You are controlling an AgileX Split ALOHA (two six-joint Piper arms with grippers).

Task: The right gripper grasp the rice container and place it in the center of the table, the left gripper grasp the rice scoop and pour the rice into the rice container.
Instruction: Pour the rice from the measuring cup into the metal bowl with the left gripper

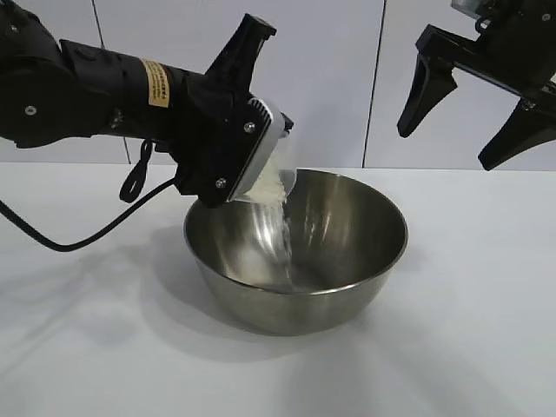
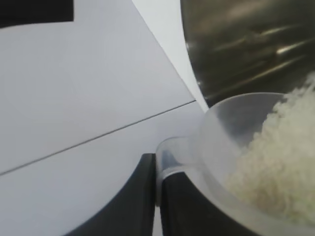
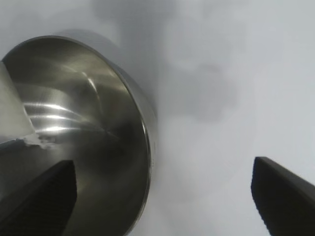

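Observation:
The rice container (image 1: 347, 228), a wide shiny steel bowl, stands on the white table (image 1: 486, 339). My left gripper (image 1: 248, 143) is shut on the handle of the rice scoop (image 1: 265, 178), a clear plastic cup tipped steeply over the bowl's left rim. Rice (image 1: 280, 228) streams from it into the bowl. The left wrist view shows the left gripper (image 2: 157, 160) pinching the scoop (image 2: 221, 128), rice (image 2: 283, 157) heaped inside, and the bowl (image 2: 246, 39) beyond. My right gripper (image 1: 446, 146) hangs open and empty above the bowl's right side; in its own view the right gripper (image 3: 165, 167) straddles the bowl's (image 3: 98, 98) rim.
A black cable (image 1: 78, 234) from the left arm hangs in a loop above the table at the left. White wall panels (image 1: 330, 78) stand behind the table. Bare tabletop lies in front of and to the right of the bowl.

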